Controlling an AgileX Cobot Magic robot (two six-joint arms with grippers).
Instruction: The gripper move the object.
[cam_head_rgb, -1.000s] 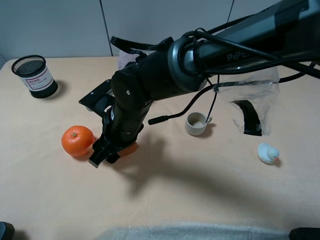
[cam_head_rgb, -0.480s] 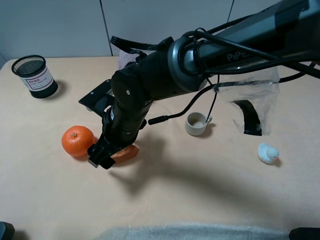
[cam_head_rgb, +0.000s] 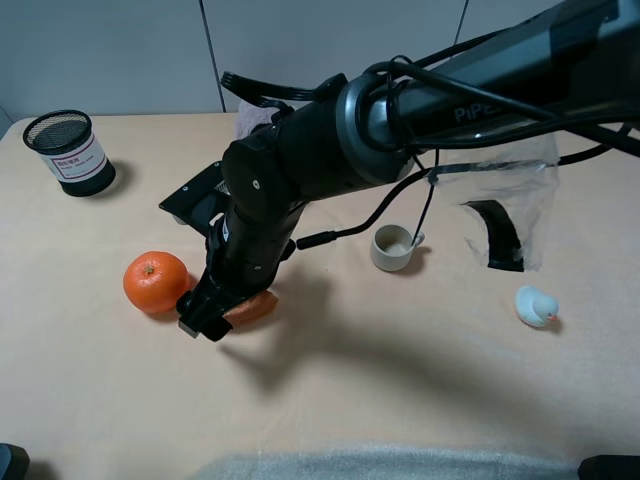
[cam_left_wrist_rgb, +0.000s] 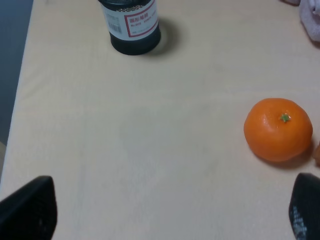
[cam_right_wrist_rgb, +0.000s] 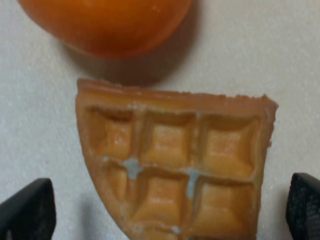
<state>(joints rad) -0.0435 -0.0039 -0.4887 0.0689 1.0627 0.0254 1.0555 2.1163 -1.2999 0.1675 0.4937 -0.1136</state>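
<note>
- Beige table (cam_head_rgb: 420, 400), grey panelled wall (cam_head_rgb: 120, 50) behind.
- Right gripper (cam_head_rgb: 203, 318) is low over the table at the end of a bulky black arm reaching across from the right.
- Its jaws are spread wide. In the wrist view the dark fingers (cam_right_wrist_rgb: 27, 212) sit at either side of the frame, clear of the waffle.
- Waffle (cam_right_wrist_rgb: 172, 165) lies flat between those fingers, grid side up. From above only its edge (cam_head_rgb: 252, 306) shows beside the right gripper (cam_right_wrist_rgb: 165, 210).
- Orange (cam_head_rgb: 155, 281) is just beside the right gripper and close against the waffle's straight edge; cannot tell if they touch.
- Left gripper (cam_left_wrist_rgb: 165, 212) has its jaws apart above bare table, with the orange (cam_left_wrist_rgb: 278, 129) ahead, off to one side.
- Pen holder (cam_head_rgb: 70, 151), black mesh with a label, stands well beyond the orange from the right gripper and far ahead of the left gripper.
- Cup (cam_head_rgb: 393, 247) stands on the arm side of the right gripper, well apart from it.
- Clear bag (cam_head_rgb: 500, 215) hangs from the arm; a white duck (cam_head_rgb: 536, 306) lies farther out the same way.
</note>
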